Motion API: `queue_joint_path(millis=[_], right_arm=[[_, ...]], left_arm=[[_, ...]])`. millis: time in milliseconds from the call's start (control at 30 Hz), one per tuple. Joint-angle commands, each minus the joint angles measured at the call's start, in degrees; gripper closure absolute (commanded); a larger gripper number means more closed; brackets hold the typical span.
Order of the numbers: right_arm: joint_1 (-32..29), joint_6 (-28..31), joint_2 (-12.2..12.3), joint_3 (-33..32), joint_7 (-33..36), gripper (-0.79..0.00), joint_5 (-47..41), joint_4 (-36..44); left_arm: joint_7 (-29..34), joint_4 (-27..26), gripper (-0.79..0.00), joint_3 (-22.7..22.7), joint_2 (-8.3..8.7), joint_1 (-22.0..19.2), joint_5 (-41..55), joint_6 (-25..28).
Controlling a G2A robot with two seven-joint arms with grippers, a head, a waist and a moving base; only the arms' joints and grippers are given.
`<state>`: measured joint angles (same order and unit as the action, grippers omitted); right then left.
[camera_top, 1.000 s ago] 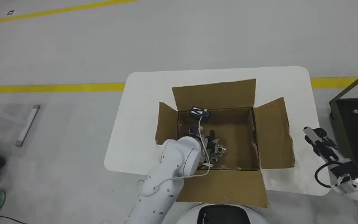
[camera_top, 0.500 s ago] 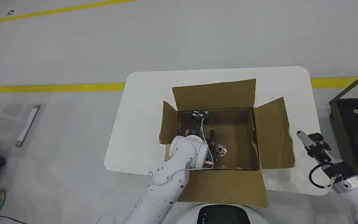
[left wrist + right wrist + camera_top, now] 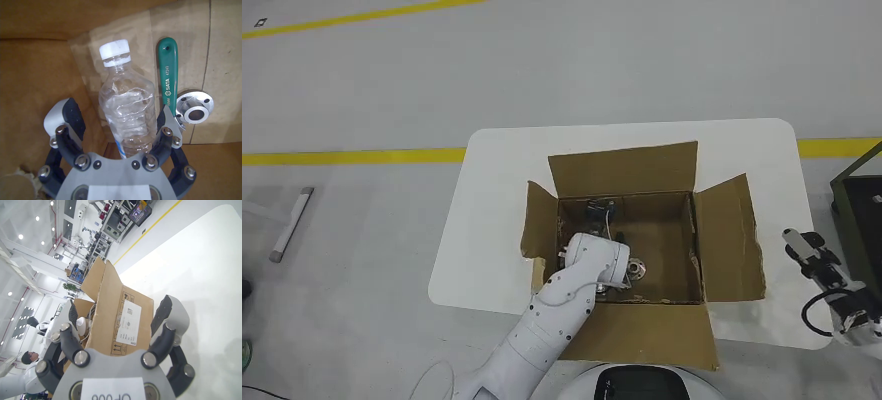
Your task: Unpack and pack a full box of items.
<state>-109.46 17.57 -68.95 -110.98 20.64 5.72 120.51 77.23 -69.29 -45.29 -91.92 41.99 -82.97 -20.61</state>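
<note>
Straddling a clear plastic bottle with a white cap point(image 3: 128, 106) on the floor of the brown cardboard box point(image 3: 732, 235), the left gripper point(image 3: 118, 115) stands open, not yet closed on it. Unpacking, I'd judge: next, squeeze and lift clear of the green-handled wrench point(image 3: 168, 75) just beside. The right gripper point(image 3: 119, 305) hangs open beside the box, empty.
</note>
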Motion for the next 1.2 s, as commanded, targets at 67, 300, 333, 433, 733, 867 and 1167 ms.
queue_joint_path(millis=[67, 300, 333, 433, 733, 867, 1167], right_arm=[[0.25, 1.41, 0.18, 0.00, 3.45, -0.785, -2.42, 1.12], [1.57, 0.20, 0.52, 2.99, 7.74, -0.643, 1.78, 1.36], [1.76, -0.31, 0.56, 3.55, 8.24, -0.548, 2.39, 1.12], [2.54, -1.95, 0.62, 4.81, 8.51, -0.354, 4.07, 0.49], [3.68, -3.61, 0.73, 6.36, 8.14, -0.006, 5.43, -0.22], [3.77, -3.76, 0.79, 6.55, 8.00, 0.000, 5.53, -0.20], [4.03, -3.45, 0.78, 6.54, 5.56, 0.000, 5.06, -0.10]], left_arm=[[0.48, 2.11, -0.785, 0.21, -0.60, -0.65, -0.61, -0.50], [0.76, 4.29, -0.683, 0.11, -1.53, -1.37, -0.91, -0.71], [0.80, 4.48, -0.671, 0.05, -1.63, -1.45, -1.03, -0.68], [1.01, 4.85, -0.699, -0.24, -1.90, -1.73, -1.44, -0.62], [2.10, 5.58, -0.625, -0.80, -2.67, -2.08, -3.09, -0.21], [2.37, 6.05, -0.323, -1.14, -2.99, -1.98, -3.36, 0.12], [2.38, 3.99, 0.000, -2.40, -3.55, -1.50, -3.21, 1.53]])
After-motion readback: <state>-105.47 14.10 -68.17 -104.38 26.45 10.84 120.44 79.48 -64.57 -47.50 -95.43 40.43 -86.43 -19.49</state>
